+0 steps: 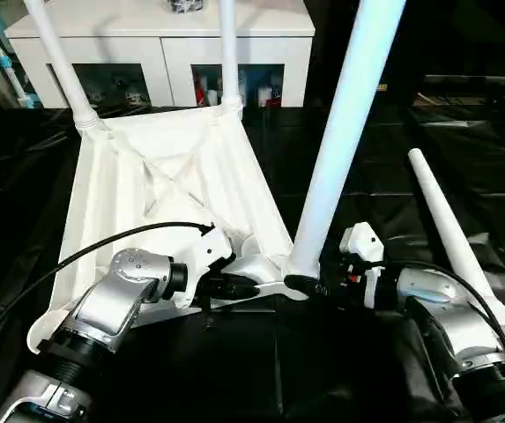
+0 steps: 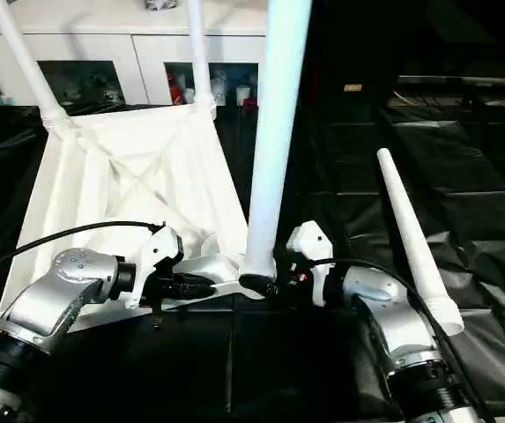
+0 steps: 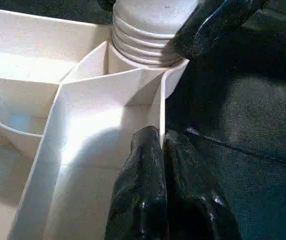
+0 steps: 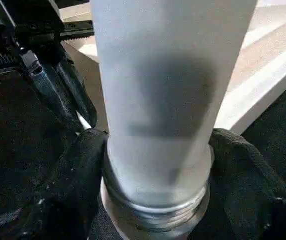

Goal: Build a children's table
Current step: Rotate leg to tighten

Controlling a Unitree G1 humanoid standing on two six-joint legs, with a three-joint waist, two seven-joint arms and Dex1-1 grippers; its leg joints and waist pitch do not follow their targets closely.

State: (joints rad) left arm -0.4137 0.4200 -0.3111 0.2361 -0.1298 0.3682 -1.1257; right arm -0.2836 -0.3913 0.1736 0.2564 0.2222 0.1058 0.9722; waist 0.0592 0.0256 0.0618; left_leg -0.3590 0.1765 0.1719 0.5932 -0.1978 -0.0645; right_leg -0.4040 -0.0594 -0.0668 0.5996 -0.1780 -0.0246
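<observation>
White plastic takes up the left half of the head view: the children's table top (image 1: 159, 189) lies upside down on black sheeting (image 1: 464, 167), ribbed X-braced underside facing up. Two legs (image 1: 58, 62) already stand in the far corner sockets at upper left and upper centre. A third leg (image 1: 345, 132) rises steeply through the middle of the frame, its threaded base at the near right corner socket (image 1: 274, 282). The fourth leg (image 1: 455, 233) lies loose on the sheeting at right, well apart from the top.

My left gripper (image 1: 234, 284) is pinched shut on the thin edge wall of the top, just beside that socket; I judge the hold is there to keep the top from sliding or turning while the leg is worked in. My right gripper (image 1: 303, 284) has a black finger (image 4: 63, 200) on each side of the third leg's ribbed base; the wrist view shows both pads against it, so I read it as clasping the leg, steadying it upright over the socket.

Room is tight at this corner. Both grippers sit close together at the bottom centre of the frame, with the top's near rim between them. Open sheeting lies to the right and below. The white cabinet (image 1: 159, 53) stands behind the top's far edge.
</observation>
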